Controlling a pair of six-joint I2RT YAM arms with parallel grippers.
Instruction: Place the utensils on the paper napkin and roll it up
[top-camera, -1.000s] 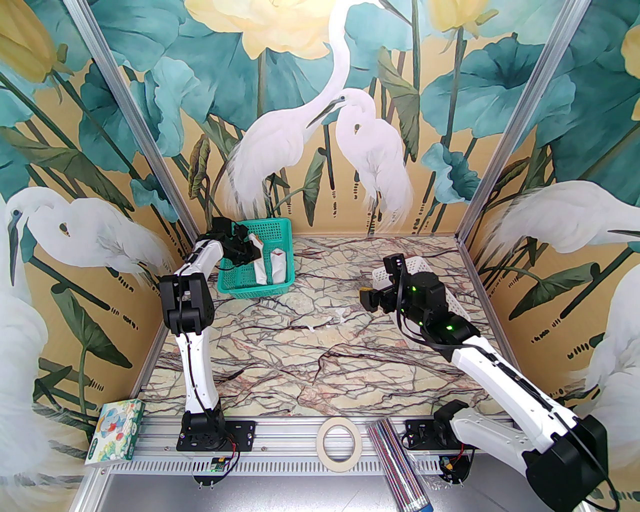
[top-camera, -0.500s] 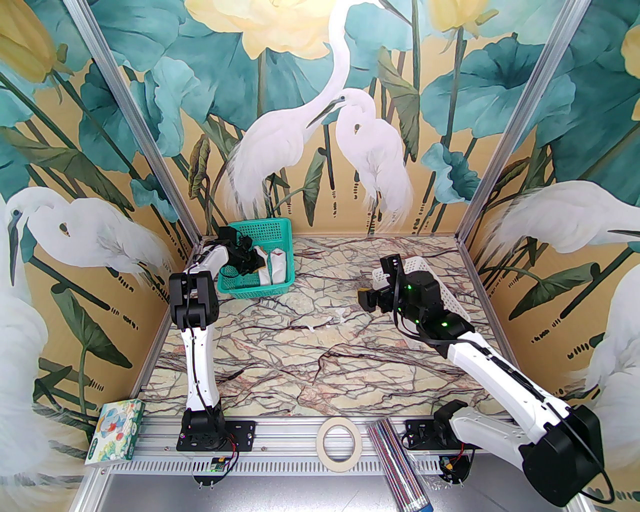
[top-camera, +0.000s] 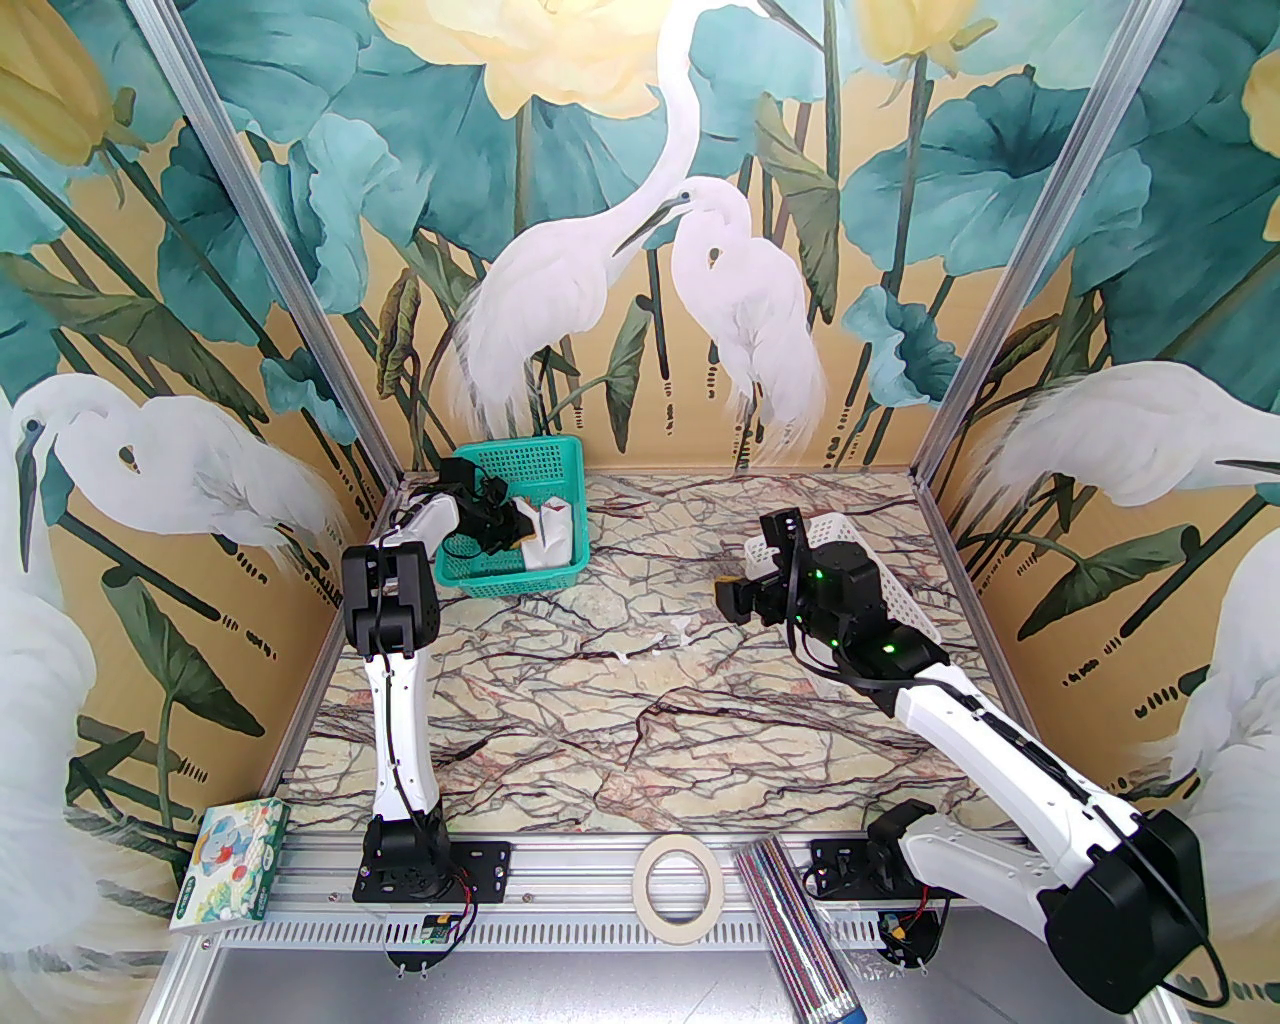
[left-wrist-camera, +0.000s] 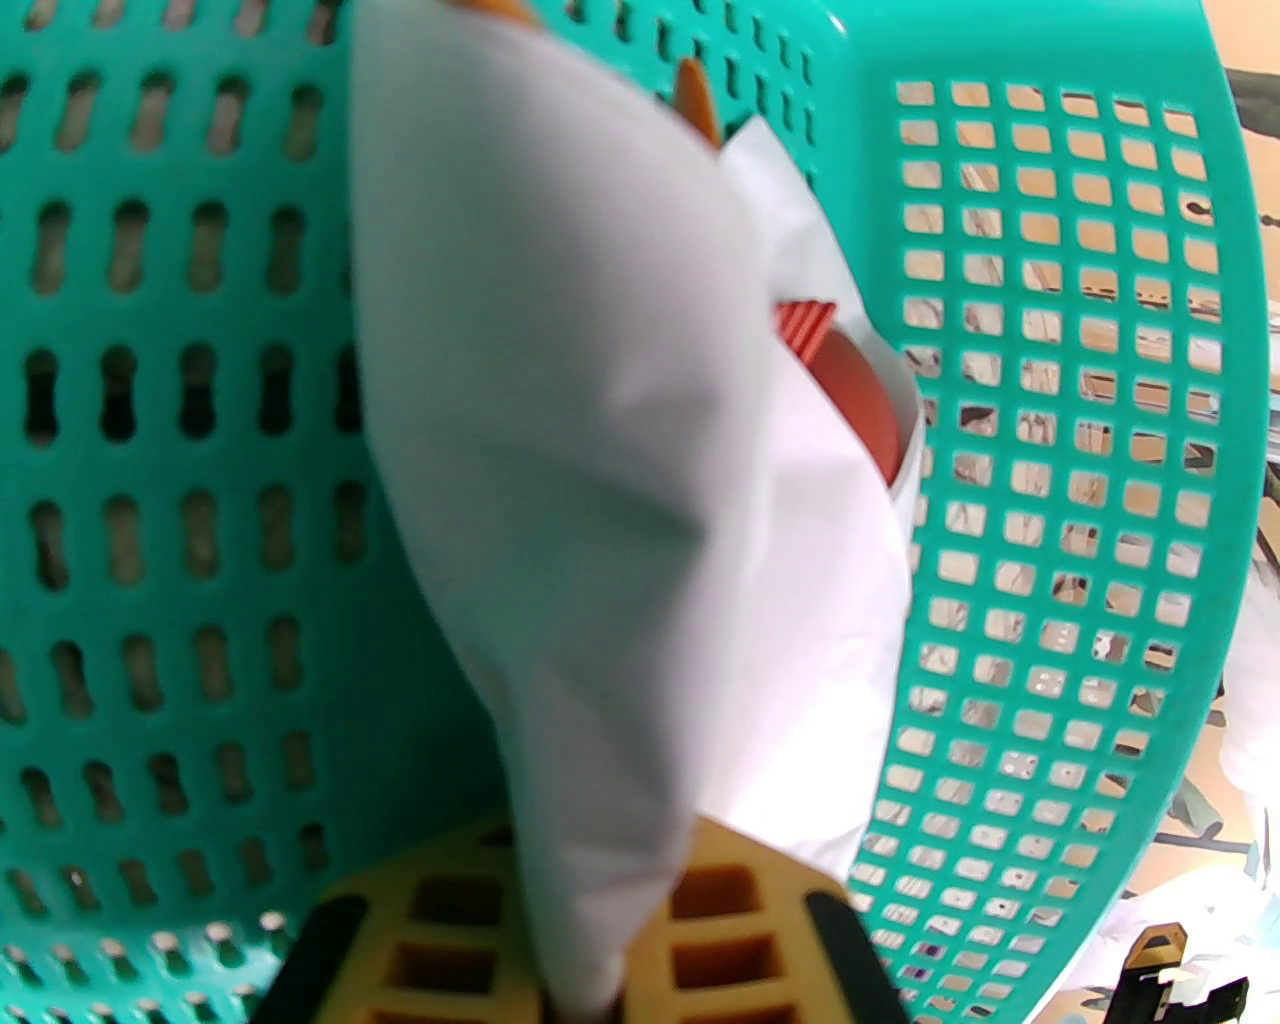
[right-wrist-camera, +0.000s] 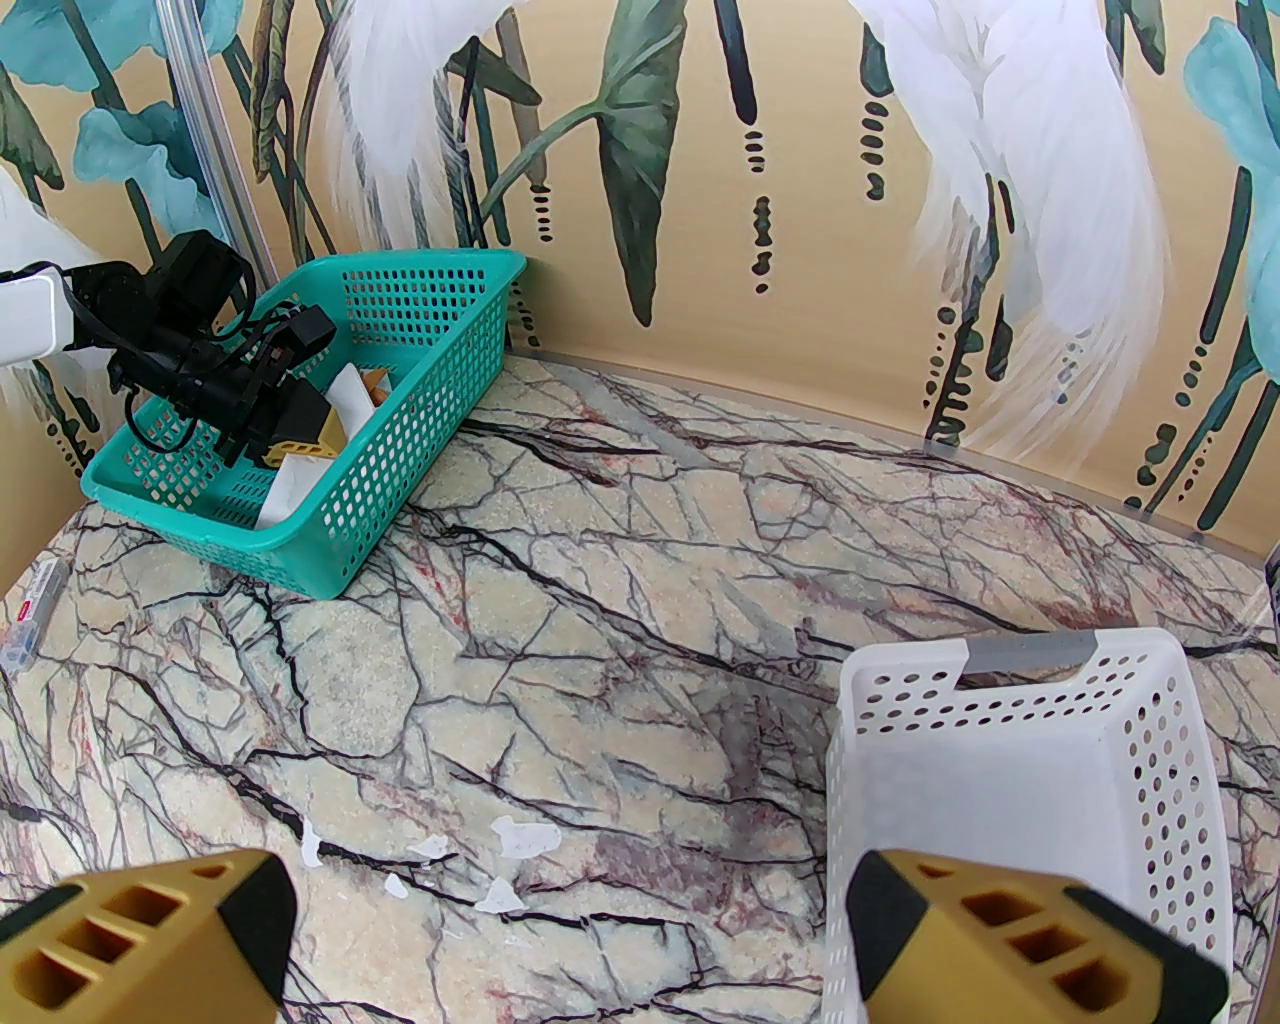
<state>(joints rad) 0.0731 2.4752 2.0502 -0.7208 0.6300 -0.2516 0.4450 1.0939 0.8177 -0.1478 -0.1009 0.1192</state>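
Observation:
My left gripper (left-wrist-camera: 590, 900) reaches into the teal basket (top-camera: 540, 460) at the back left and is shut on the rolled paper napkin (left-wrist-camera: 560, 450). An orange-brown utensil tip (left-wrist-camera: 695, 95) pokes out of the roll's far end; the rest of the utensils are hidden inside it. From above, the left gripper (top-camera: 505, 522) covers part of the roll. A second white bundle (left-wrist-camera: 830, 560) with a red-brown tip (left-wrist-camera: 850, 400) lies beside it against the basket wall (left-wrist-camera: 1050, 400). My right gripper (top-camera: 735, 595) hovers open with nothing in it, its fingers (right-wrist-camera: 160, 930) wide apart.
A white perforated basket (right-wrist-camera: 1000, 720) sits at the right under my right arm. Small paper scraps (right-wrist-camera: 520, 835) lie mid-table. Along the near rail are a tape roll (top-camera: 677, 885), a striped tube (top-camera: 795, 920) and a printed box (top-camera: 230, 865).
My left gripper has come down and rightward into the teal basket with the roll in it. The right arm shifted slightly left, then held still.

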